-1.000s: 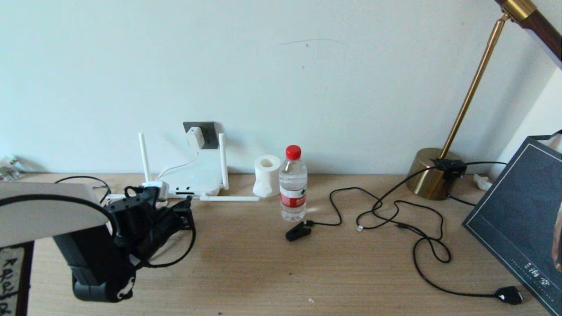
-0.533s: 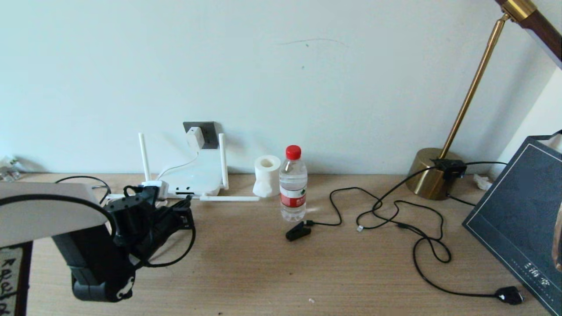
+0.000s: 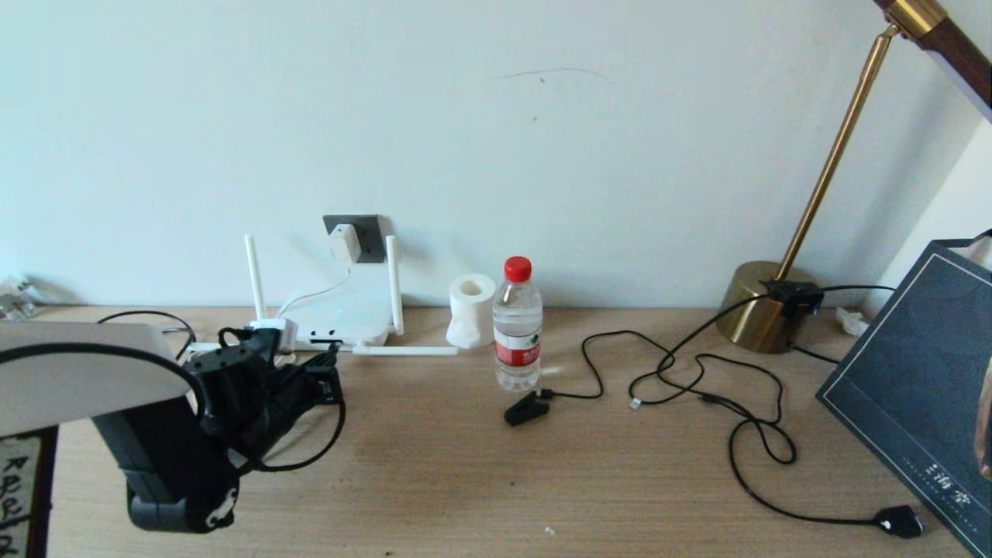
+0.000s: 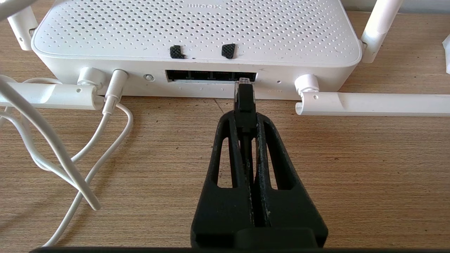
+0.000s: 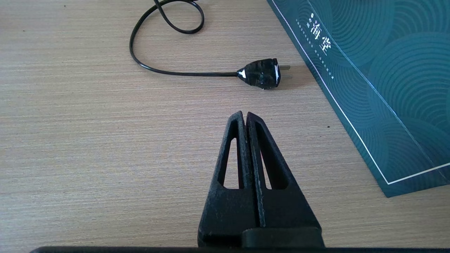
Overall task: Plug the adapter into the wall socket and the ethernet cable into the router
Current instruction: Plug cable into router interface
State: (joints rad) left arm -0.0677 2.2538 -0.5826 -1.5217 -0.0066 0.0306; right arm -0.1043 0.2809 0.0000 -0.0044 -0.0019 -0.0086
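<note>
The white router (image 3: 345, 314) lies flat against the wall, its dark port row (image 4: 211, 75) facing me. My left gripper (image 4: 245, 117) is shut on the ethernet cable's black-booted plug (image 4: 243, 96). The plug's clear tip sits at the mouth of the port at one end of the row. The black ethernet cable (image 3: 339, 422) loops back from the left gripper (image 3: 332, 363). The white adapter (image 3: 345, 242) sits in the dark grey wall socket (image 3: 373, 236), and its thin cord drops to the router. My right gripper (image 5: 246, 114) hovers shut and empty over the table.
A water bottle (image 3: 518, 325), a tissue roll (image 3: 470, 308) and a black clip (image 3: 525, 408) on thin wire stand right of the router. A chunky black plug (image 5: 262, 73) lies beside a dark teal box (image 5: 369, 70). White cords (image 4: 70, 147) and a folded antenna (image 4: 372, 104) flank the ports.
</note>
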